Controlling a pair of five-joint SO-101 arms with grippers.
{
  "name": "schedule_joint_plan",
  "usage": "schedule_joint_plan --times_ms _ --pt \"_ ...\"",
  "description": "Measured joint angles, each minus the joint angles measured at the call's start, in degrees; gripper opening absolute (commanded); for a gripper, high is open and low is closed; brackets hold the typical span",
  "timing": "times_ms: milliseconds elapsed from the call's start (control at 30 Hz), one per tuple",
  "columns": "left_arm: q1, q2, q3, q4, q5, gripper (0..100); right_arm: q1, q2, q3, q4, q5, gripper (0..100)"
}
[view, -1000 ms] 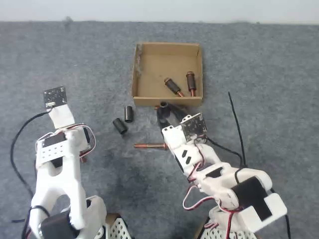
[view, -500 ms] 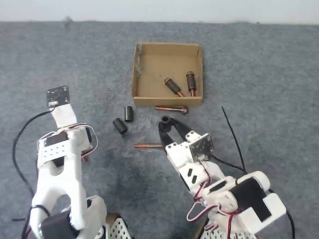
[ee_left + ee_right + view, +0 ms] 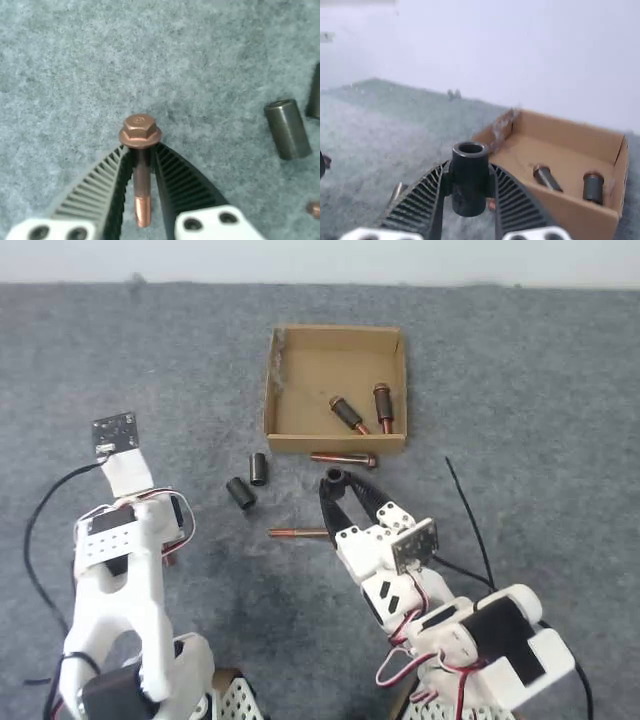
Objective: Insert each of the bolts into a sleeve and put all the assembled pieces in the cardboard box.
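While the right gripper has its fingers clamped on a sleeve just in front of the box, bore turned upward, the left gripper has its fingers pinched on a bolt. It seems to sit farther from the box, out beyond the loose sleeves.

The step in hand is mating these two parts. The bolt is gripped just under its head, which pokes past the fingertips. Its threaded end points away below the fingers, so that end looks free to present. A good join probably needs the bolt kept in this grip so that the thread leads. The shank should then be lined up true with the bore before any push, because a small tilt would jam it on the rim. The sleeve should be kept steady and upright.

Inside the box lie two finished pieces. One loose bolt lies on the counter against the box's front wall, close to the held sleeve, and could be knocked. Another spare bolt lies farther from the box, beside the right arm. A black cable trails off the box's right front corner.
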Motion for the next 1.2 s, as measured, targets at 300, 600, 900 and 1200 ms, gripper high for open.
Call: schedule_joint_plan --times_ms 300,600,900,1200 --pt "0.0 0.0 0.0 0.0 0.0 1 0.6 2.1 -1.8 3.4 -4.6 0.6" --pt "1.3 0.0 -1.6 0.0 0.2 1 0.6 12.5 -2.9 -5.5 -4.7 0.6" --pt "16.7 0.0 -10.1 0.0 7.3 1 -0.2 15.6 -2.9 -11.4 -1.8 0.6" --pt "31.9 0.0 -18.6 -1.3 8.1 1 -0.9 15.6 -2.9 -11.5 -1.5 0.6"
